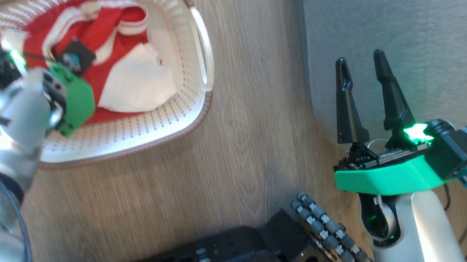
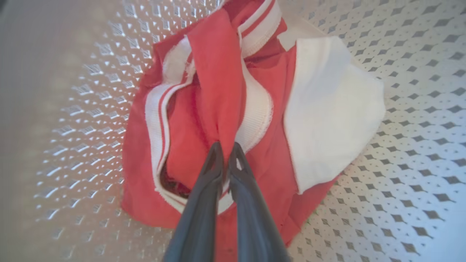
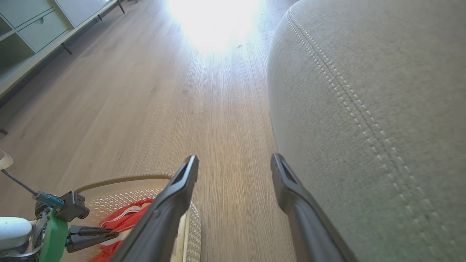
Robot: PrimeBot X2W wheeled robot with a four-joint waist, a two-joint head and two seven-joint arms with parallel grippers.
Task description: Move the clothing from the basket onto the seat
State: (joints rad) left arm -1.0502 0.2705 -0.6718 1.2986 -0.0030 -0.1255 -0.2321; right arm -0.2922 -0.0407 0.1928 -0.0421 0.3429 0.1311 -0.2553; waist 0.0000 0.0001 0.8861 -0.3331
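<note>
Clothing [image 2: 214,91] lies bunched in the basket [image 2: 418,127] — red fabric with white striped ribbed trim, and a white part folded over along one side. A raised red fold runs down the middle of the heap. The left gripper [image 2: 225,145] has its two dark fingers drawn close together on the lower end of that fold, pinching the cloth between the tips. The heap rests on the basket's perforated white bottom, well inside the brown woven-look rim.

In the head view the basket stands on the wood floor [image 1: 236,148] at the upper left, with the left arm reaching down into it from the near side. The seat [image 1: 411,36] fills the upper right, its grey edge meeting the floor well apart from the basket; a strip of bare floor lies between them.

The right gripper [image 1: 360,60] hangs beside the seat's rounded corner, fingers spread wide and holding nothing — the double stitched seam runs just past its outer finger in the right wrist view. The robot's dark base [image 1: 249,253] shows at the bottom edge.
</note>
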